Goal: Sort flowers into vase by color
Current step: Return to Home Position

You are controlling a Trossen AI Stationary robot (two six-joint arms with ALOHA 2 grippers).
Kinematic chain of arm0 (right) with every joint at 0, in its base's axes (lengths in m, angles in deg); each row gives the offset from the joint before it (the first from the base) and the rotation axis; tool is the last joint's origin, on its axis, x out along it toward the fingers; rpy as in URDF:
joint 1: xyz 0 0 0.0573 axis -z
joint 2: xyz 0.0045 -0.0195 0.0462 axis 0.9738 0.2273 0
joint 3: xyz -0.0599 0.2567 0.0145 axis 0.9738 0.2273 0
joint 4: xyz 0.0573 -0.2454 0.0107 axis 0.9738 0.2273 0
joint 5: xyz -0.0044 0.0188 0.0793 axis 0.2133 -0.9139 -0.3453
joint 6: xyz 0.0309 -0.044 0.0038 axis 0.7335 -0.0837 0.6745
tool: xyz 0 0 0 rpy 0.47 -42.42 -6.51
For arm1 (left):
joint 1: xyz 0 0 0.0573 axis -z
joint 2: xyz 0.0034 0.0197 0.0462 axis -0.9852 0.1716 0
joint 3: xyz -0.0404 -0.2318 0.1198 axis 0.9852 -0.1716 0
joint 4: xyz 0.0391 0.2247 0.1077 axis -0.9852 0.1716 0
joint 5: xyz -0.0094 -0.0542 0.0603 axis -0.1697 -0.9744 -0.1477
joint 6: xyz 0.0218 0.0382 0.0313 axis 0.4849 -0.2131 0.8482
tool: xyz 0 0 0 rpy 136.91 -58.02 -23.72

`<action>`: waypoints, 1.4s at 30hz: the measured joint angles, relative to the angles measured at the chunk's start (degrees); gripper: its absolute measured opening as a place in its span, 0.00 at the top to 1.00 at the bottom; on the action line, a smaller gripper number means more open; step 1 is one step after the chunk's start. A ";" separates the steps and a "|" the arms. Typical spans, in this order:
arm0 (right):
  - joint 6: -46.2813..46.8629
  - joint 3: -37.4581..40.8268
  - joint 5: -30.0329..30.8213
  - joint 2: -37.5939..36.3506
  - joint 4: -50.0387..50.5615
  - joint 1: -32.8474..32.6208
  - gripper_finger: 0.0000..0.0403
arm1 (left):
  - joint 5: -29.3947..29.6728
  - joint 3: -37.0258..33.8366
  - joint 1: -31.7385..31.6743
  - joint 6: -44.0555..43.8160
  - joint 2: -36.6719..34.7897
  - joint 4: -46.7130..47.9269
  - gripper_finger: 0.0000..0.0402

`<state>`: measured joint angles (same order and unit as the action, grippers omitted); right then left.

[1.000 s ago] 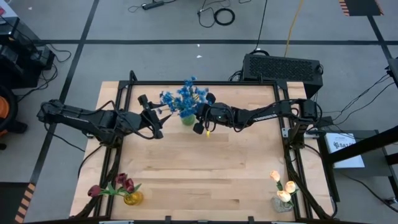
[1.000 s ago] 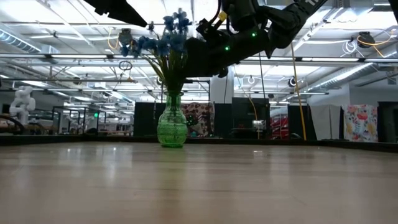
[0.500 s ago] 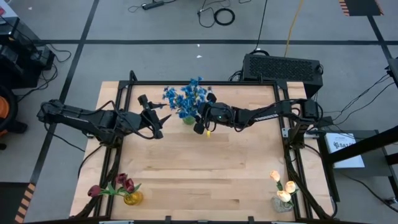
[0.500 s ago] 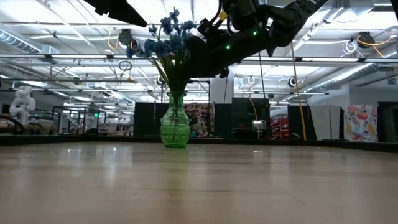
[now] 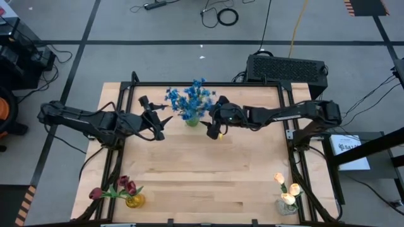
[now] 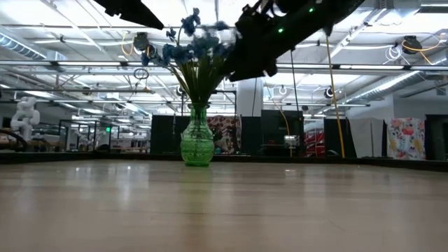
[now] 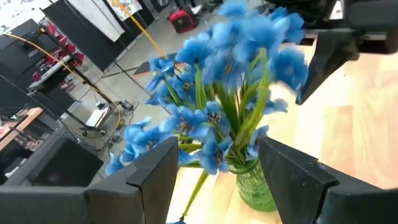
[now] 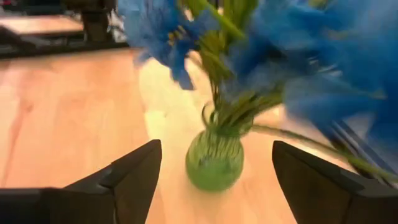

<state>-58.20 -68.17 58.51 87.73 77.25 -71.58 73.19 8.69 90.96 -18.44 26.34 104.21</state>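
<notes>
Since the blue flowers [image 5: 189,101] already stand bunched in the green vase [image 6: 197,143] at the far middle of the bench [image 5: 208,170], the left hand [image 5: 162,121] and right hand [image 5: 209,121] flank it empty, fingers apart on both, clear to retreat home.

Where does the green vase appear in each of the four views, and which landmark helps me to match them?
High view: the green vase stands by the table's upper edge, near its middle.
Low view: left of centre, upright.
Left wrist view: just ahead of the left gripper, seen between its fingers.
Right wrist view: ahead of the right gripper, framed by its open fingers.
Shared landmark: the blue flowers in it.
</notes>
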 joint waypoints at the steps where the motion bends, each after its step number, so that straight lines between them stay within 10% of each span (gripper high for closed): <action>1: 0.49 0.00 0.00 -1.05 2.24 -0.31 0.26 | 0.08 0.00 0.46 0.00 -0.56 0.08 0.43; 42: 9.30 -0.24 -8.40 -8.85 23.63 -0.90 0.21 | 0.24 0.02 7.70 -3.60 -10.85 1.92 0.43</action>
<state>-48.91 -68.41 50.11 78.88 100.88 -72.48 73.43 8.71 98.67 -22.05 15.49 106.13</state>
